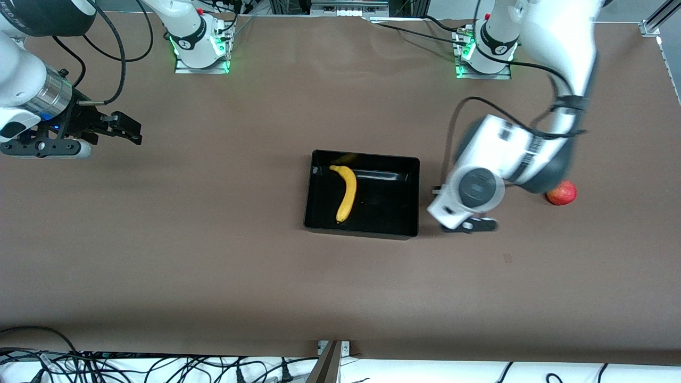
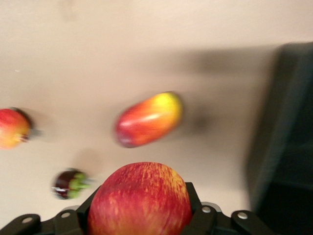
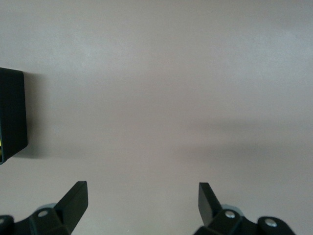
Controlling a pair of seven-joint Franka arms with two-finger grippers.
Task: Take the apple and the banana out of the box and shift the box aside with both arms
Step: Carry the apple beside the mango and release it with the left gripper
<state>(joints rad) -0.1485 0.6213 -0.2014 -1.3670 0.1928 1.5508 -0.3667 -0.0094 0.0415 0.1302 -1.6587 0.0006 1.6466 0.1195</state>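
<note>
While the left gripper (image 1: pixel 471 225) hangs over the table just beside the box (image 1: pixel 362 196), on the side toward the left arm's end, it has an apple (image 2: pixel 139 200) clamped between its fingers (image 2: pixel 196 211). The jaws stand about half open, pressed against the fruit's sides. The apple is red with fine yellow streaks and fills the bottom of the left wrist view. It shows only there; in the front view the arm's wrist covers it.

Inside the box lies the banana (image 1: pixel 346 192), resting on the floor in the half toward the right arm's end, its length running from the wall nearest the robots' bases toward the wall nearest the front camera. It touches neither of those walls, as far as can be seen. The rest of the box floor is bare glossy black.

On the table, off the box's side toward the left arm's end, the left wrist view shows a mango (image 2: pixel 149 120), and farther from the box than that, a mangosteen (image 2: pixel 70 183). A round red fruit (image 1: pixel 561 192) with a yellow patch sits well apart from the box in the same direction, partly tucked under the left arm's elbow in the front view.

The right gripper (image 1: pixel 126 130) waits above the table well apart from the box, toward the right arm's end. Its fingers are spread wide and hold nothing; between them the right wrist view shows only brown tabletop, with a corner of the box at the edge.
</note>
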